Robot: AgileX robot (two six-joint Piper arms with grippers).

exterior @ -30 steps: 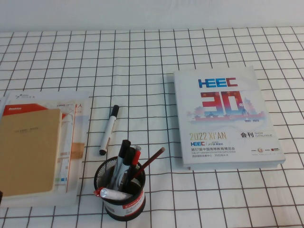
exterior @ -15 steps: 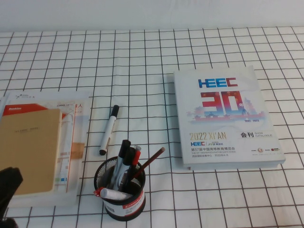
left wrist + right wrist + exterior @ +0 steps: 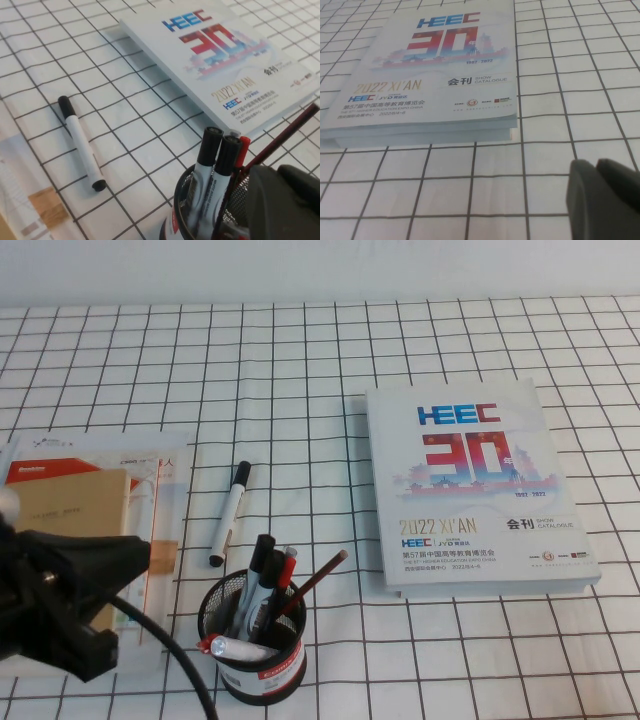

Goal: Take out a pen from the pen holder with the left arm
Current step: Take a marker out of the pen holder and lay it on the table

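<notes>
the pen holder (image 3: pixel 262 670) stands by the worktop's near edge, left of centre, its pens (image 3: pixel 262 565) upright, tips leaning far-right. the left gripper (image 3: pixel 279 182), pinched closed and empty, hovers just left of it over the near-left corner, so the reach looks rightward, then down. the right gripper (image 3: pixel 600 195), fingers together, hangs off the catalogue (image 3: pixel 430 75)'s near corner, farther away.

Matt cloth, wire mesh, glossy paper

The tabletop's checked cloth (image 3: pixel 300 350) looks matt and smooth. Near its front edge, the pen holder (image 3: pixel 262 672) is black metal mesh, and the loose marker (image 3: pixel 229 514) beside it is smooth plastic. The catalogue (image 3: pixel 470 480) has a paper cover with a soft sheen. At the left edge, the notebook (image 3: pixel 70 502) is matt brown paper. My left gripper (image 3: pixel 278 175) is matt black plastic.
</notes>
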